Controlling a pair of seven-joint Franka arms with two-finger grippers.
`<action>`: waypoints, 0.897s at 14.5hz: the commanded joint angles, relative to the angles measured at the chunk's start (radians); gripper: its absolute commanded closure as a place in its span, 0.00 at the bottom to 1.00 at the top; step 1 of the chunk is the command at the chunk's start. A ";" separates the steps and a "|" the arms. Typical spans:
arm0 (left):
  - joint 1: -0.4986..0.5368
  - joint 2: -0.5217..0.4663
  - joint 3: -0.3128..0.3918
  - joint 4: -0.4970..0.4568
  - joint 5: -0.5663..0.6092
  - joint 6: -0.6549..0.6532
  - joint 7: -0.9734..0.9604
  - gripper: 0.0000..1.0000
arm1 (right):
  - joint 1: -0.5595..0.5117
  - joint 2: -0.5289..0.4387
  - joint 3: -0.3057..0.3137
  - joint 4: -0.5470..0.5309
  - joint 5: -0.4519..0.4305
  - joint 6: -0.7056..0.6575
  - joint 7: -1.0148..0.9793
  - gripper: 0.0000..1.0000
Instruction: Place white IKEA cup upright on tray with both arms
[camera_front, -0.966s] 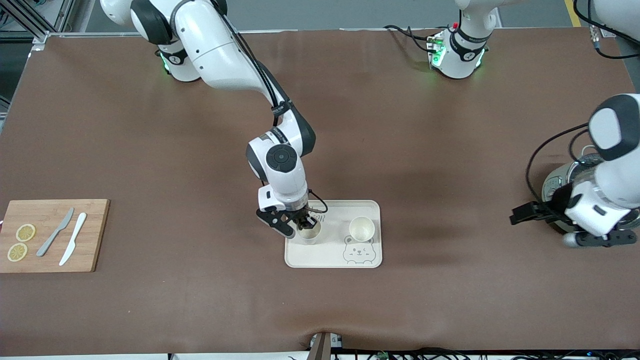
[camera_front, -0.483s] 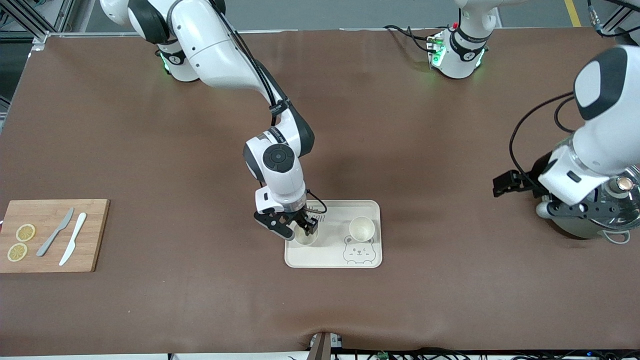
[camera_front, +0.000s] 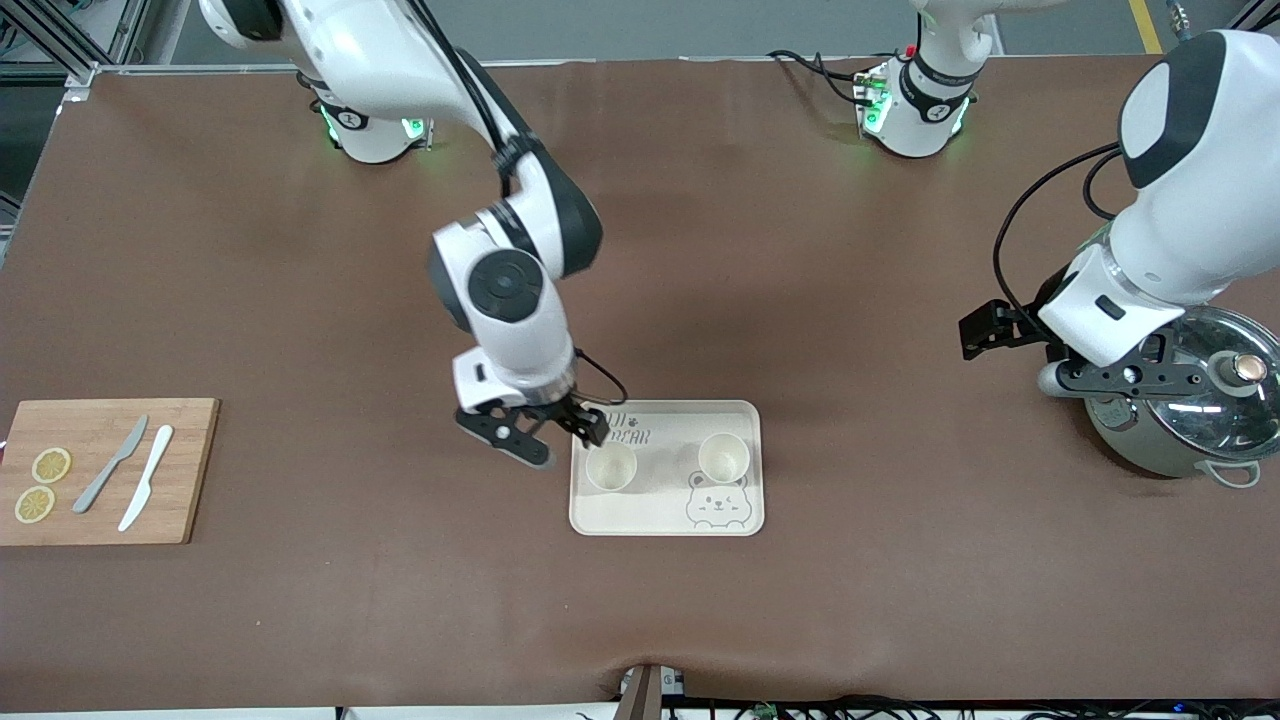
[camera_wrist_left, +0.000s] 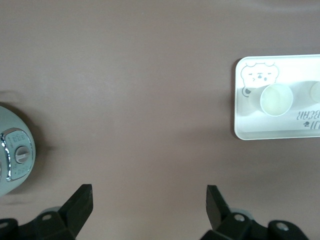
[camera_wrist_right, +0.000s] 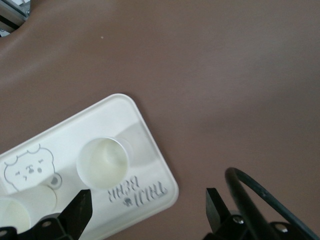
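The cream bear tray lies near the table's middle. Two white cups stand upright on it: one toward the right arm's end and one toward the left arm's end, above the bear drawing. My right gripper is open and empty, over the tray's corner beside the first cup. The right wrist view shows that cup, the tray and the second cup. My left gripper is open and empty by the pot. Its wrist view shows the tray and a cup farther off.
A silver pot with a glass lid stands at the left arm's end, also seen in the left wrist view. A wooden cutting board with lemon slices and two knives lies at the right arm's end.
My right gripper has let go of the cup on the tray and lifted off toward the right arm's end. The left arm has risen and shifted beside the pot.
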 joint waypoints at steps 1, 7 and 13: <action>-0.037 -0.015 0.051 -0.010 0.007 -0.009 0.049 0.00 | -0.057 -0.197 0.016 -0.048 0.008 -0.219 -0.124 0.00; -0.031 -0.018 0.059 -0.018 0.018 -0.020 0.178 0.00 | -0.259 -0.565 0.004 -0.233 -0.009 -0.526 -0.486 0.00; -0.037 -0.031 0.061 -0.010 0.021 -0.020 0.120 0.00 | -0.478 -0.661 0.002 -0.379 -0.140 -0.486 -0.841 0.00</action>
